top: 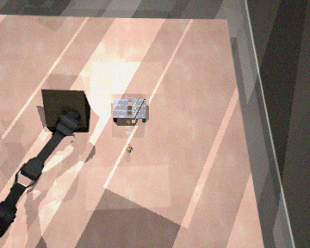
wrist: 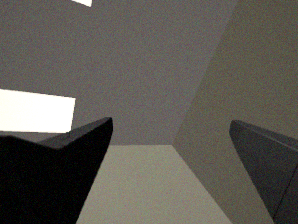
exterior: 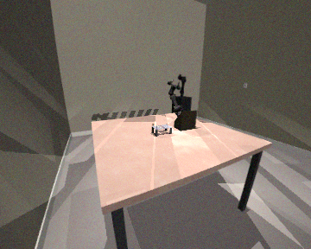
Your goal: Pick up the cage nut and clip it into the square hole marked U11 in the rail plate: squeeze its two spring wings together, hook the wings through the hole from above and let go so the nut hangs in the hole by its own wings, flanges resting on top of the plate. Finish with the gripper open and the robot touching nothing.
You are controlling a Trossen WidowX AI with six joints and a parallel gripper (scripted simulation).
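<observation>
ok so where i'm at: basically 0 of the real job done. my claw (top: 71, 115) (exterior: 181, 78) (wrist: 170, 124) is wide open with nothing in it, up in the air and looking at walls and ceiling, not at the table (top: 205, 86) (exterior: 136, 173).

the nut (top: 129, 149) is lying loose on the table. from the top view it's below the plate (top: 120, 108) (exterior: 162, 127), well in from the left and right edges and a long way from the top 2 corners. can't make it out in the exterior view. the plate stands on its legs, just right of the middle between those side edges, and the dark box (top: 65, 103) (exterior: 186, 120) is closer to the left edge.

still to do: grab it, squeeze the 2 wings, hook them through u11, let go, back off. holes are too small to read which is u11. open and hands-off is how i should finish, but that doesn't count without the nut clipped in lol
</observation>
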